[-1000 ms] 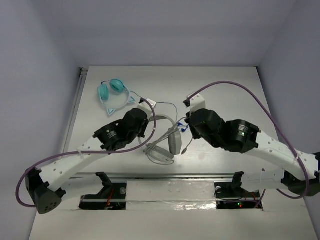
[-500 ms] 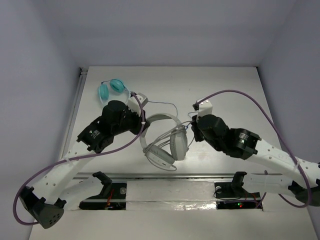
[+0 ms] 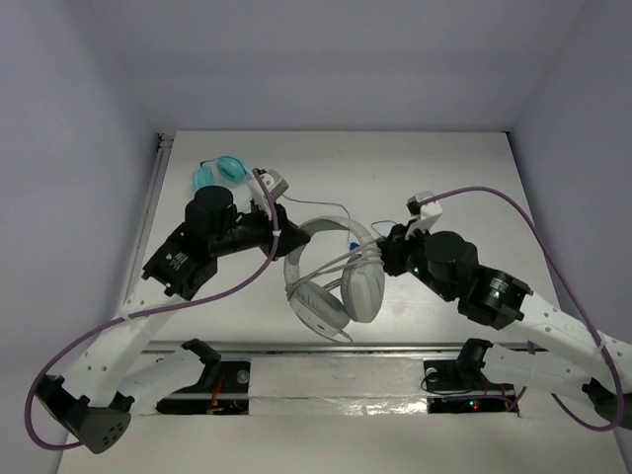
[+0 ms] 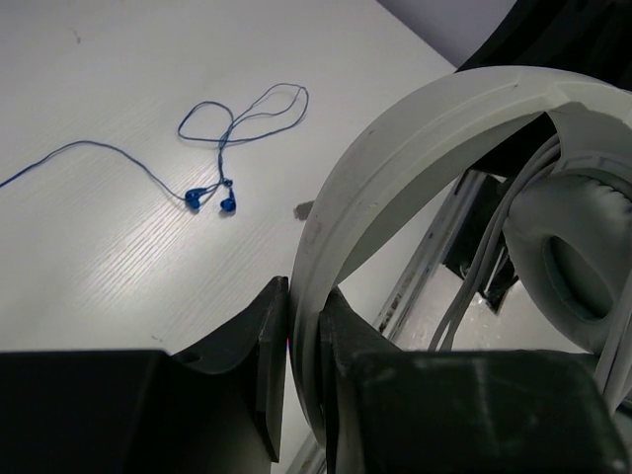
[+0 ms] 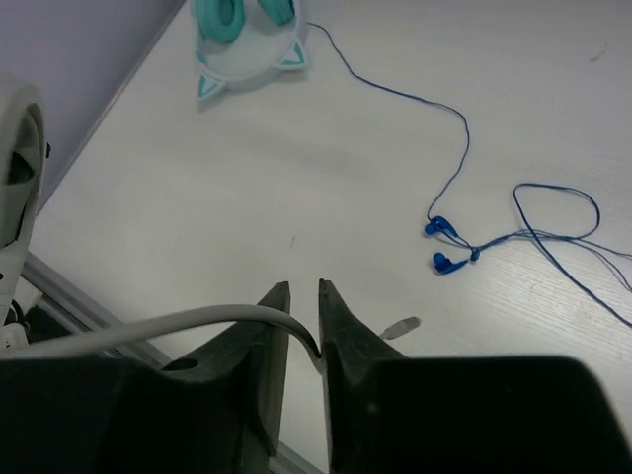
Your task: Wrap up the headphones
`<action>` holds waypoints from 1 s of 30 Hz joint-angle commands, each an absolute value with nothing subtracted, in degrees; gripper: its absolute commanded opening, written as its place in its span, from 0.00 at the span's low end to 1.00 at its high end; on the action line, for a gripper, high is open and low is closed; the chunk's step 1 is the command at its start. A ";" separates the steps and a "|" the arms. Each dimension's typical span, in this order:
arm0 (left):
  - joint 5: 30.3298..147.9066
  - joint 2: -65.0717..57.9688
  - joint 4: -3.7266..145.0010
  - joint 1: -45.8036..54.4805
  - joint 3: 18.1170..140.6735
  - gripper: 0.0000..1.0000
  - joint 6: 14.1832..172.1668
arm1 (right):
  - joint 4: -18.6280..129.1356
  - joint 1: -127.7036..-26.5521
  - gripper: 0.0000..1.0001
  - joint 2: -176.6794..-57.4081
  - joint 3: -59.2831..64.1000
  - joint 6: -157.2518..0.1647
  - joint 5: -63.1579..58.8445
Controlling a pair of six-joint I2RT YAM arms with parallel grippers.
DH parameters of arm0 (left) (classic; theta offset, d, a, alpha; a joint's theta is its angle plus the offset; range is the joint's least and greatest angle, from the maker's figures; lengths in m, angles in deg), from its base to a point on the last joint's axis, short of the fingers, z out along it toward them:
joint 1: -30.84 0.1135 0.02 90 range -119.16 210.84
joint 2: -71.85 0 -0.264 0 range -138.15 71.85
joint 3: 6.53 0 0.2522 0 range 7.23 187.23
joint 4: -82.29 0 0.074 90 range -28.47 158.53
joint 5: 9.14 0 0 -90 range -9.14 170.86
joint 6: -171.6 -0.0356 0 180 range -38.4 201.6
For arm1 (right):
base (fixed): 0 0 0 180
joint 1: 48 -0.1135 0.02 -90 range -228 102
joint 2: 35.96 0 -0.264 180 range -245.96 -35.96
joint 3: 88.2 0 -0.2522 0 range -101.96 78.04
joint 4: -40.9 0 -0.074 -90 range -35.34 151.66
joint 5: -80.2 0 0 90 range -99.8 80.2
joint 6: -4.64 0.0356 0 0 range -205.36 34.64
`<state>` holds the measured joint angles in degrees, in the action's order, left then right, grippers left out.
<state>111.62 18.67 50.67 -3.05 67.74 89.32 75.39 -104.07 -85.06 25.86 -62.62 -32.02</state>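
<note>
Left wrist: my left gripper (image 4: 304,296) clamped on headband (image 4: 395,128) of headphones (image 4: 573,247); right wrist: my right gripper (image 5: 302,291) slightly parted, cable (image 5: 197,315) loose between.

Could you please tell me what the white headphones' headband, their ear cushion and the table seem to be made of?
Headband: likely hard plastic, matte off-white; it's smooth, with small scuffs. Ear cushion: probably soft leatherette over foam; it looks puffy, with a slight sheen. Table: white wood or wood-look laminate; fine grain lines show.
</note>
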 commanded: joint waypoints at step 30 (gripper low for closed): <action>114.52 14.99 76.35 1.13 77.45 0.00 114.82 | 42.27 -102.93 0.19 -80.88 45.78 -54.51 -23.33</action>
